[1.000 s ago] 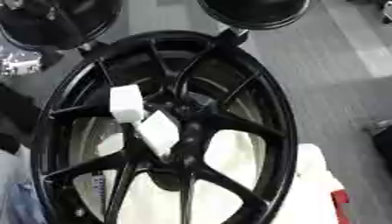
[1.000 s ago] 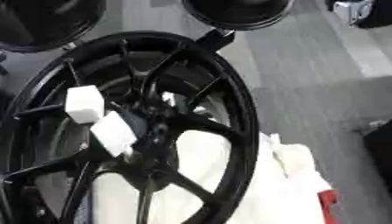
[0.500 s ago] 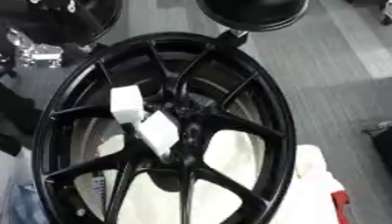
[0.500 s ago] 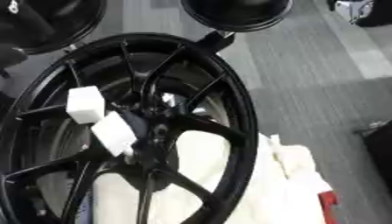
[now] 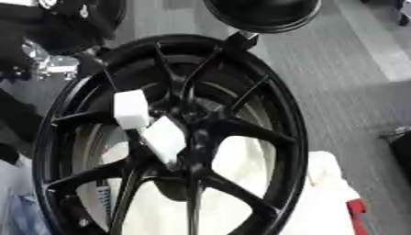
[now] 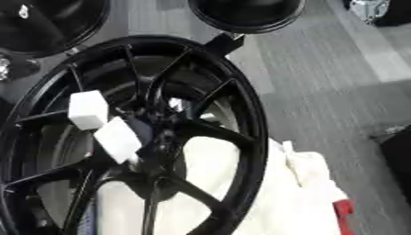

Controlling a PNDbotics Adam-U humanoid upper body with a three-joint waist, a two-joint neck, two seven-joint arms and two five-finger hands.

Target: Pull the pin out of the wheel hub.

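Note:
A black multi-spoke wheel rim (image 5: 293, 124) fills both views, lying tilted on white padding. Its hub (image 5: 199, 134) sits at the middle where the spokes meet. Two white blocks stand on the hub's left side: an upper one (image 5: 131, 109) and a lower, slanted one (image 5: 164, 137) that reaches toward the hub's centre. I cannot tell which of them is the pin. A black and silver jointed part (image 5: 44, 64), apparently my left hand, shows at the left edge just outside the rim, apart from the blocks. My right hand is at the top right edge.
White padding (image 6: 301, 193) lies under and to the right of the wheel, with a red piece (image 6: 343, 211) at its lower right. Round black bases stand at the top centre (image 5: 261, 13) and top left (image 5: 76, 18). Grey floor (image 5: 345, 69) lies to the right.
The black and silver part at the left edge has shifted a little rightward toward the rim. The wheel and the white blocks have not moved.

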